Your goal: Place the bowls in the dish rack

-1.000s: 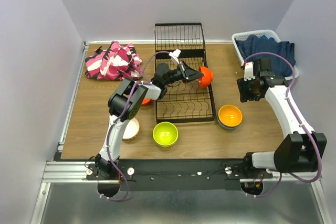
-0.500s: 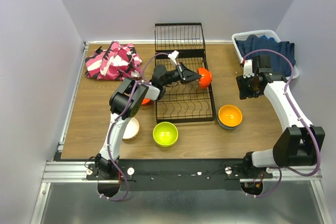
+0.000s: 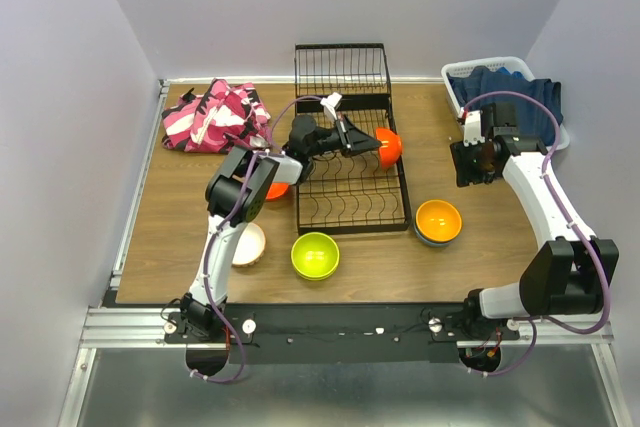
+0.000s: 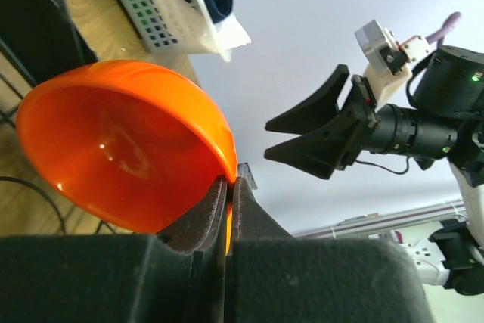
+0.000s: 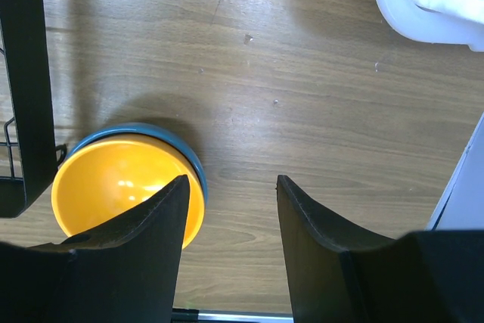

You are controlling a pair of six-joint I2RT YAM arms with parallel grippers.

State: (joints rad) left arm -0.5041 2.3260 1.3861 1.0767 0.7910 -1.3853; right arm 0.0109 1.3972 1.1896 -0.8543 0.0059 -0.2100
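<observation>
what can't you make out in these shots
Top view: the left arm covers most of a red-orange bowl beside the dish rack.
Right wrist view: the orange bowl hides the blue bowl except its rim.
Left wrist view: the frame edge cuts off the rack; whether the held bowl touches it is unclear.

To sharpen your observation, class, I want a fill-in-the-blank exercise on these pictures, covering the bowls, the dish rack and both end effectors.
1. The left end effector grips the red-orange bowl by its ____.
2. The right end effector holds ____.
3. The orange bowl sits nested inside a bowl coloured ____.
4. The lime green bowl rests on the ____, outside the dish rack.

Missing words: rim; nothing; blue; table.
</observation>
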